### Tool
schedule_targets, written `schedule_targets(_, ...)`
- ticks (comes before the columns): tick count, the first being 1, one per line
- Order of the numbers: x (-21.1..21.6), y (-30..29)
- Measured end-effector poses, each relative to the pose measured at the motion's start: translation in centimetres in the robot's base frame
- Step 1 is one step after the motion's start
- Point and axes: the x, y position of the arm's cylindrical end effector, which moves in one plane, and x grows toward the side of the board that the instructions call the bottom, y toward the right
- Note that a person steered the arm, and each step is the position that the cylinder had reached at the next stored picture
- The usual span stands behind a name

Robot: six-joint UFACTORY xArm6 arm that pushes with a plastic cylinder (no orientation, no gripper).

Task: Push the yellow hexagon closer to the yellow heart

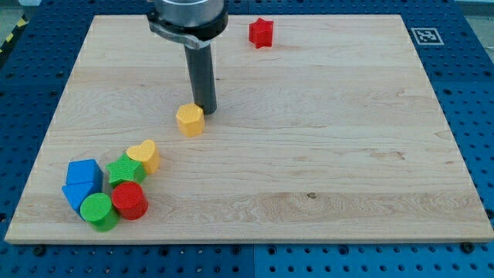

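Tip (pixel 205 113) of rod planted on bench (pixel 309 139), just at upper right edge of yellow hexagon (pixel 190 120), apparently touching it. No end effector fitted, only the straight dark rod, so nothing spread, pressed together or pinching. Yellow hexagon left of bench centre, apart from yellow heart (pixel 145 154), which lies below and to the view's left of it with bare wood between. Yellow heart touching green star (pixel 124 168) at its lower left. Red cylinder (pixel 130 199) just below green star, pressed against green cylinder (pixel 99 210) on its left. Two blue blocks, shapes hard to make out, stacked in view near bench's lower left: upper blue block (pixel 83 172), lower blue block (pixel 75 193), close beside green star and green cylinder. Red star (pixel 261 32) alone near the view's top edge, well apart from everything else.
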Motion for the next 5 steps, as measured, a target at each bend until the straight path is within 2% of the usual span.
schedule_targets(2, 4.8, -1.6)
schedule_targets(5, 5.9, -3.8)
